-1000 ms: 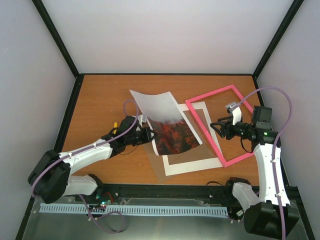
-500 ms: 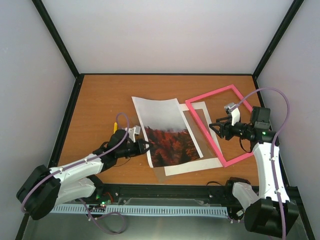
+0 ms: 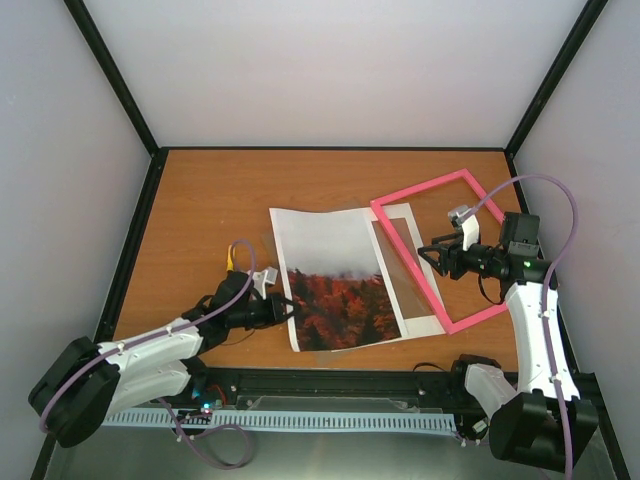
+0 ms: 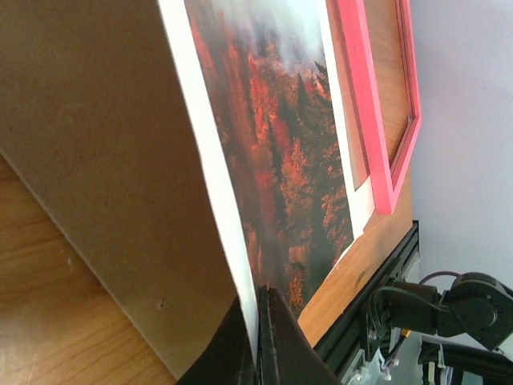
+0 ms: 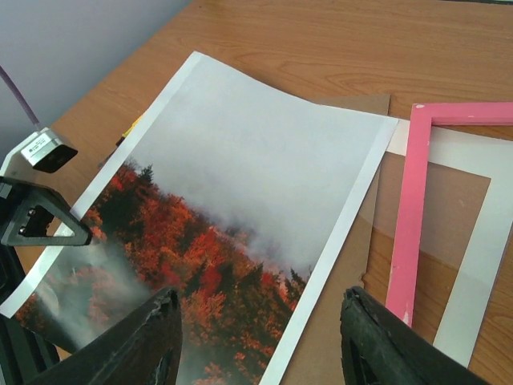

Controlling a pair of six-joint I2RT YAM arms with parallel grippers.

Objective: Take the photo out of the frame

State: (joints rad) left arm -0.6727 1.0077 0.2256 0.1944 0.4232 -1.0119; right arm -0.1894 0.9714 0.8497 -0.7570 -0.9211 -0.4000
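The photo [image 3: 330, 280], misty grey above and orange-red trees below, lies nearly flat at the table's middle, outside the pink frame [image 3: 420, 188]. My left gripper [image 3: 288, 311] is shut on the photo's near left edge; in the left wrist view its tips [image 4: 258, 301] pinch the white border of the photo [image 4: 280, 160]. My right gripper [image 3: 432, 255] hovers open by the frame's left rail. In the right wrist view its jaws [image 5: 260, 297] stand wide apart above the photo [image 5: 240, 160], with the frame [image 5: 409, 216] beside the right finger.
A white mat [image 5: 481, 233] lies under the frame, and a brown board [image 5: 345, 305] under the photo's right edge. A small yellow object [image 3: 230, 255] sits left of the photo. Black rails run along the table's near edge [image 3: 330, 378].
The left gripper has drawn the photo toward the near left. The sheet, curled up a second ago, now lies flatter and lower. The right arm has barely moved.
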